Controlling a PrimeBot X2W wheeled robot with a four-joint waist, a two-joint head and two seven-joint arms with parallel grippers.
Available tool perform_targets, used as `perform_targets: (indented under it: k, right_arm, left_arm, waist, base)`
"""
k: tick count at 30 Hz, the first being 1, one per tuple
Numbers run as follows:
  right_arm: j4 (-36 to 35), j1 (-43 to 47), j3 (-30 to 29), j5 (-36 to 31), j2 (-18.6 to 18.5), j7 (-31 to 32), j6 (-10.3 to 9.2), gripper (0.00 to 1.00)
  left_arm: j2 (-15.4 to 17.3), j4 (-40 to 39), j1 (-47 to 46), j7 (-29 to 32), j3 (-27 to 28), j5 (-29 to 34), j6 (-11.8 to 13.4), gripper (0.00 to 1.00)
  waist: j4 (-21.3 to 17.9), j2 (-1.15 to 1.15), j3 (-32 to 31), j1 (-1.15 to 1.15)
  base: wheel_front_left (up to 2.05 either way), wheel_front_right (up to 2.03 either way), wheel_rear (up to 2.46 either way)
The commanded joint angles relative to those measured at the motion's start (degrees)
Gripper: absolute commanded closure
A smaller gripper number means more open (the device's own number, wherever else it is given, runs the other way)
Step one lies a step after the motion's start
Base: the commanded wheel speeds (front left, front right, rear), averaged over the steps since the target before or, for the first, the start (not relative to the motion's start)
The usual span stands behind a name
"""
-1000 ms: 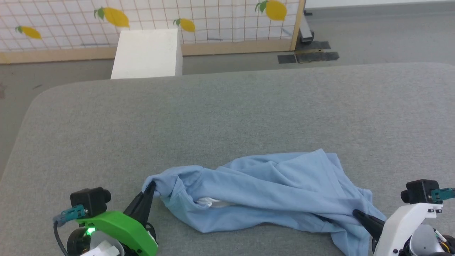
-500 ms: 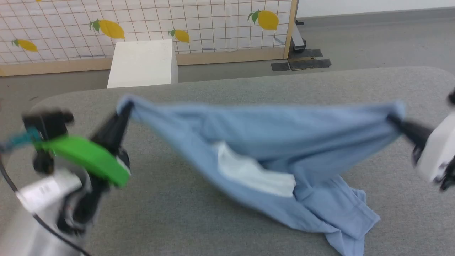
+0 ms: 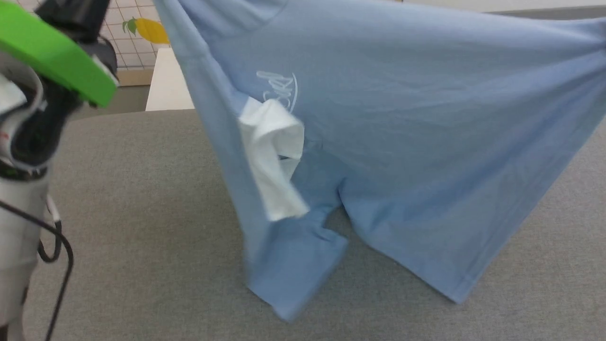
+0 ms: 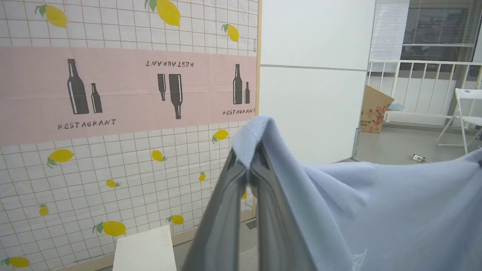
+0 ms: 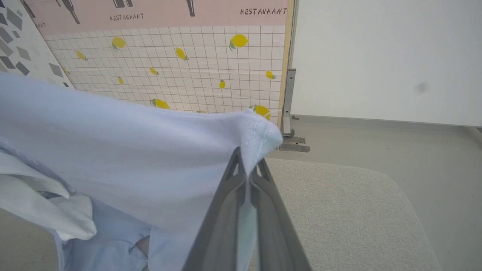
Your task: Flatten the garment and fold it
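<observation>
The light blue garment (image 3: 407, 123) hangs spread in the air above the grey table (image 3: 142, 199), its lower ends brushing the surface. A white collar piece (image 3: 272, 156) dangles at its left, under a small white chest mark (image 3: 279, 87). My left gripper (image 4: 247, 162) is shut on one corner of the garment (image 4: 339, 210), high at the left. My right gripper (image 5: 247, 163) is shut on another corner of the garment (image 5: 131, 150), off to the right. The left arm's green cover (image 3: 52, 52) shows at the upper left of the head view.
A white rectangular box (image 3: 165, 87) stands on the floor beyond the table's far edge, before a lemon-patterned screen (image 4: 113, 158). The table's rounded right corner (image 5: 376, 195) borders grey floor. A cardboard box (image 4: 374, 109) and a folding chair (image 4: 467, 116) stand far off.
Both grippers have risen and pulled apart, lifting the garment from a crumpled heap on the table into a hanging, stretched sheet. The head view has shifted as well.
</observation>
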Motion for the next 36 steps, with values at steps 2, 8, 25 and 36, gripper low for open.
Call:
perform_targets:
  k: [2, 8, 25, 36]
  right_arm:
    - [0.6, -1.2, -0.5, -0.3, -0.4, 0.6, -0.08, 1.00]
    - [1.6, -4.5, 0.2, -2.3, -0.5, 2.7, -0.08, 1.00]
    - [12.9, -41.9, 0.3, -25.2, 11.2, -4.8, -0.08, 1.00]
    - [19.6, -53.6, -1.6, -32.8, 14.8, -13.5, -0.08, 1.00]
  left_arm:
    - [0.7, 1.5, -2.7, 1.0, -0.3, 0.7, -0.4, 1.00]
    - [1.3, 6.4, -9.1, 3.6, -1.6, 1.2, -1.2, 1.00]
    - [3.6, 25.0, -44.4, -2.7, -1.0, 13.5, 0.7, 1.00]
    - [2.9, 34.9, -55.5, -11.0, -1.7, 16.0, -1.4, 1.00]
  waist:
    - [-0.2, 0.22, 0.6, 0.00]
    - [-0.4, 0.22, 5.1, 0.00]
    - [-3.2, 0.22, 29.5, 0.00]
    - [-1.5, 0.22, 36.8, 0.00]
  base:
    - [0.00, 0.00, 0.00]
    - [0.00, 0.00, 0.00]
    - [0.00, 0.00, 0.00]
    - [0.00, 0.00, 0.00]
